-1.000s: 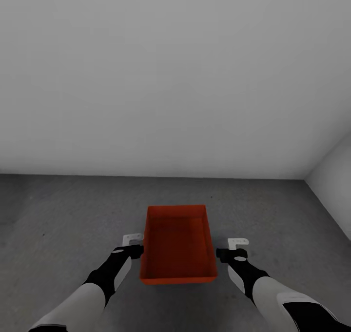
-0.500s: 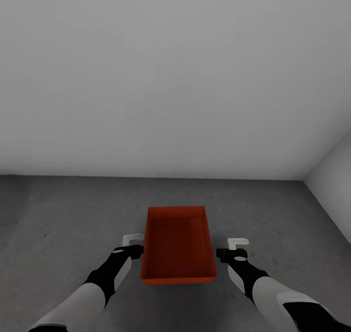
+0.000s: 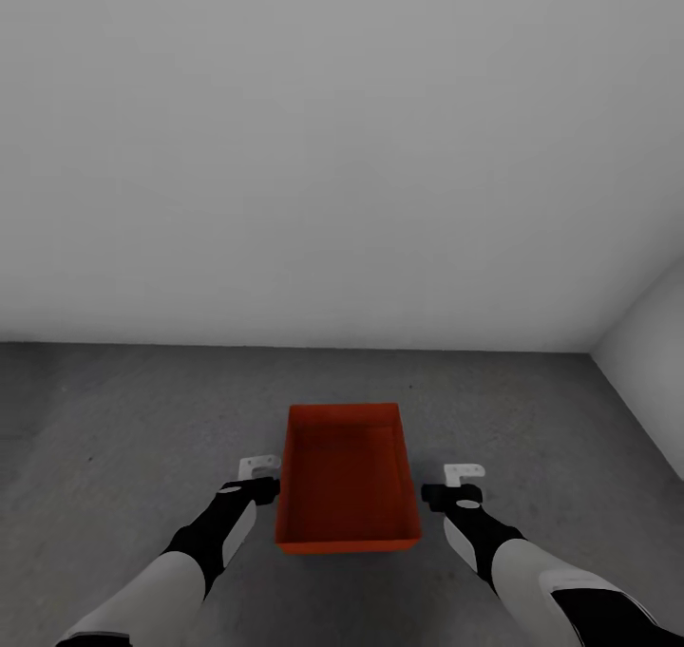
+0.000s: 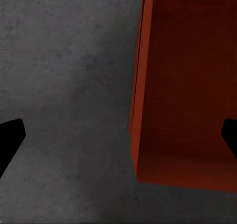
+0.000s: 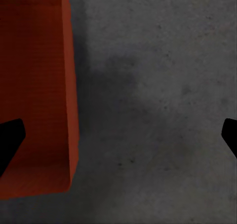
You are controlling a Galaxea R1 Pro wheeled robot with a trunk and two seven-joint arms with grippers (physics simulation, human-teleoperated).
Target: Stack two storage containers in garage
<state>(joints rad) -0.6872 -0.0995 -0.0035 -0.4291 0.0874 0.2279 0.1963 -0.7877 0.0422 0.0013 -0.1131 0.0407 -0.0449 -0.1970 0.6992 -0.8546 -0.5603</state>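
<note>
One orange-red storage container [image 3: 348, 476] lies open side up, low over the dark grey concrete floor [image 3: 142, 409] of the garage, between my two arms. My left gripper [image 3: 258, 479] is beside its left wall and my right gripper [image 3: 454, 485] is a little off its right wall. Both are open. In the left wrist view the container's outer wall [image 4: 182, 86] lies between the spread black fingertips [image 4: 10, 135] of the left gripper [image 4: 118, 135]. In the right wrist view the container [image 5: 34, 76] reaches past one finger [image 5: 10, 137] of the right gripper [image 5: 118, 135]. Whether the container touches the floor I cannot tell.
A plain grey-white wall [image 3: 342, 153] stands a short way beyond the container. A second wall [image 3: 655, 362] closes the corner at the right. Bare concrete stretches to the left and on both sides of my arms.
The container looks slightly smaller and its near edge has drawn a little away from me, as if it sank a bit. Both arms have stayed where they were.
</note>
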